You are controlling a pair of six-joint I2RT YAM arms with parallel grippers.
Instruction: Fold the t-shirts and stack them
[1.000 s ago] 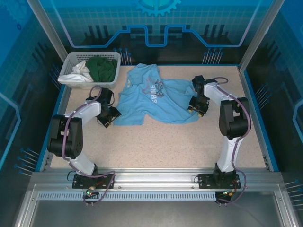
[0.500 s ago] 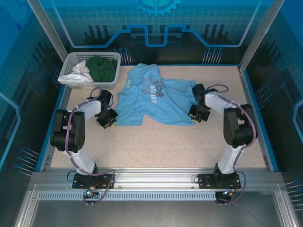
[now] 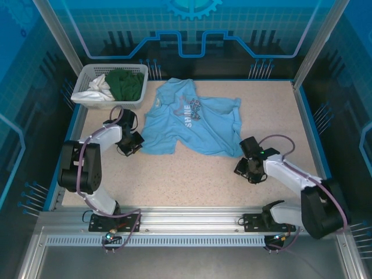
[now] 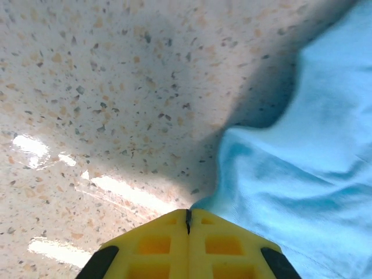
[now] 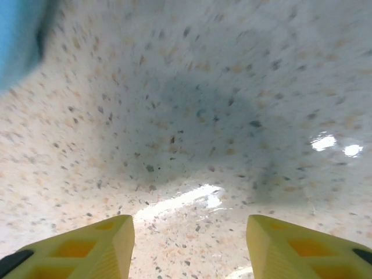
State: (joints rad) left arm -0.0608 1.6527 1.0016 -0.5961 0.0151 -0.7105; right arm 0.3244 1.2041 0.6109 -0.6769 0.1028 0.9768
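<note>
In the top view, the light blue t-shirt (image 3: 195, 125) lies spread out in the middle of the table (image 3: 192, 180), slightly above the centre of the frame, with its print facing up. A white basket (image 3: 87, 100) stands in the upper left. It holds the dark green garment (image 3: 127, 84) and, to the left of it, the white garment (image 3: 97, 88). The left gripper (image 3: 132, 145) is at the lower left corner of the blue shirt and touches the cloth. The right gripper (image 3: 247, 170) is low over bare table at the lower right, just below the shirt's right corner and apart from it.

In the left wrist view, the two yellow fingers (image 4: 157, 244) at the bottom edge are pressed together with only a thin line between them. The edge of the light blue t-shirt (image 4: 290, 174) runs in at their tips, so the left gripper (image 4: 188, 212) is pinching the cloth. The shirt fills the right side, and speckled table (image 4: 87, 87) fills the left.

In the right wrist view, the right gripper (image 5: 189, 244) is spread wide and holds nothing, with one yellow finger (image 5: 75, 247) at each bottom corner. Between them is bare speckled table (image 5: 203, 116). A small piece of the blue shirt (image 5: 20, 35) shows in the upper left corner.
</note>
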